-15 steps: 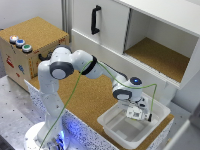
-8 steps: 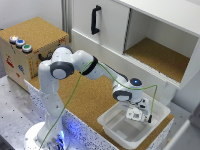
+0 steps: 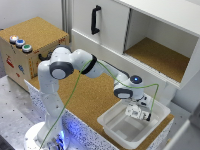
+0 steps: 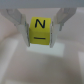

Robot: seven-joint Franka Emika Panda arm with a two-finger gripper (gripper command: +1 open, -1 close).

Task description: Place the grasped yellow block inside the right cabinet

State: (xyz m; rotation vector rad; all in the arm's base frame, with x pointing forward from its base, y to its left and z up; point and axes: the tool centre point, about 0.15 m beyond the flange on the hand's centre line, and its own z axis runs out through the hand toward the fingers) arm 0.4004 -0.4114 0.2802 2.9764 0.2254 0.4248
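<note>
The yellow block [image 4: 41,30] sits between the two fingers of the claw [image 4: 41,22], which is closed on its side faces. The wrist view shows a black "N" with a bar under it on the face turned to the camera. The grip looks square and centred, which I judge sensible: so small a piece would twist or slip out if caught by a corner.

In the exterior view the claw [image 3: 138,113] hangs low inside the white plastic tray [image 3: 114,123], near the tray's far wall, and the block itself is too small to make out there. The block is held clear of the tray floor. The tray stands at the corner of the cork-topped bench [image 3: 92,97] on the exterior view's right, nearest the camera.

The right cabinet [image 3: 159,56] is above and behind the tray, its open compartment showing a cork-brown floor between white walls. To reach it, I judge the arm must first rise clear of the tray wall, then clear the cabinet's white front ledge before moving in over the floor. The compartment's roof leaves limited height for entry.

On the exterior view's left of that opening is the white door with a black handle [image 3: 95,19], shut. A brown box [image 3: 31,47] carrying coloured buttons stands at the bench's far left end, well apart from the path.
</note>
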